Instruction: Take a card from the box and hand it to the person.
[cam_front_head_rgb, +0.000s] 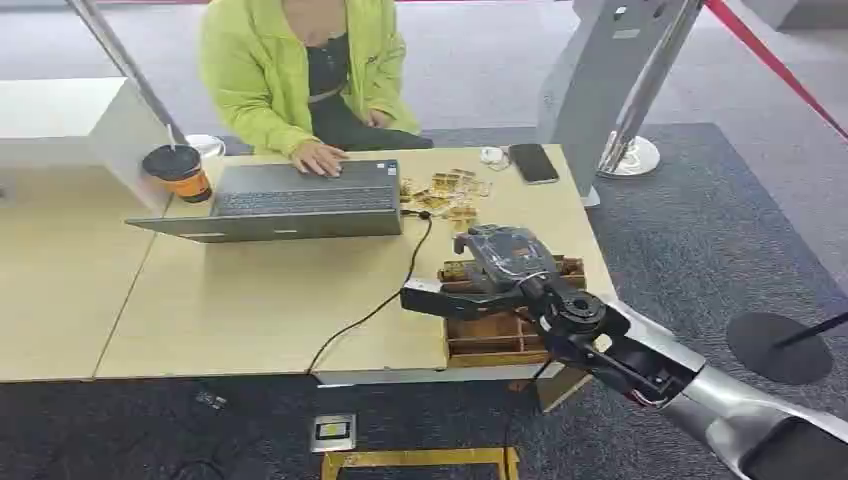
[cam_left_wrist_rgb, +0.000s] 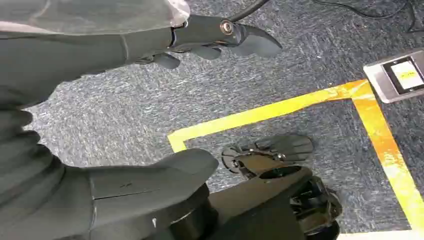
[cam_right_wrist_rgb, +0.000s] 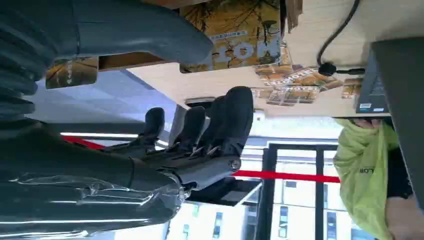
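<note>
A wooden box (cam_front_head_rgb: 495, 350) sits at the table's near right corner. My right hand (cam_front_head_rgb: 470, 285) hovers over it, dark fingers pointing left and nothing held. The right wrist view shows yellow printed cards (cam_right_wrist_rgb: 240, 30) standing in the box (cam_right_wrist_rgb: 122, 61), just beyond my thumb (cam_right_wrist_rgb: 150, 32). The fingers (cam_right_wrist_rgb: 220, 120) are spread away from the thumb, with a gap between them. More cards (cam_front_head_rgb: 445, 195) lie loose on the table by the laptop. A person (cam_front_head_rgb: 300, 70) in a green jacket sits across the table, one hand on the keyboard. My left hand (cam_left_wrist_rgb: 100, 50) hangs over the carpet, holding nothing.
On the table stand an open laptop (cam_front_head_rgb: 290, 200) with a black cable (cam_front_head_rgb: 380, 305), a coffee cup (cam_front_head_rgb: 180, 172) and a phone (cam_front_head_rgb: 533, 162). A stanchion base (cam_front_head_rgb: 630, 155) and red rope are to the right. Yellow floor tape (cam_left_wrist_rgb: 280, 107) and a floor socket (cam_front_head_rgb: 333, 432) lie below.
</note>
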